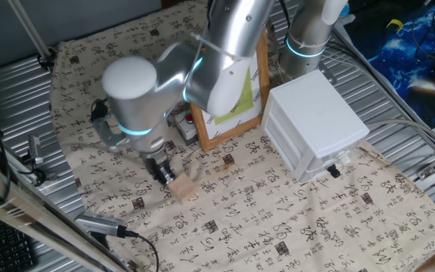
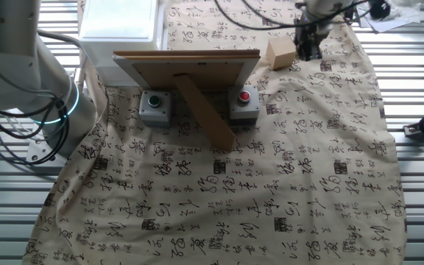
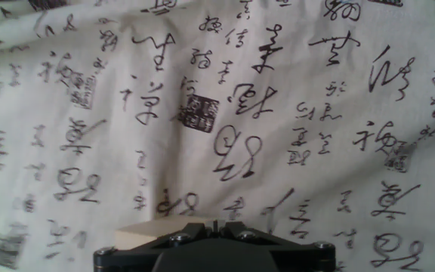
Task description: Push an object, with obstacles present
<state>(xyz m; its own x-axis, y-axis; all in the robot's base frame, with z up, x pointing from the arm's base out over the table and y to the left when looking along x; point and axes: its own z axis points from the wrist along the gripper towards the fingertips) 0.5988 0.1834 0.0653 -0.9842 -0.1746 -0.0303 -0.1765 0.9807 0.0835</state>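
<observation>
— How's your light?
— Even and soft; you get faint shadows and glare on the white drawer unit point(image 1: 316, 128).
— Focus?
— Your hand view blurs near the gripper point(image 3: 217, 227).

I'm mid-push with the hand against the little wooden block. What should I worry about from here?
1. The hand meets the block near one edge, so the block may turn and slip off to the side rather than slide straight.
2. The cloth lies loose and creased, so it could bunch up ahead of the block.
3. The picture frame and the box with the red button stand close by; a drifting push could knock them.
</observation>
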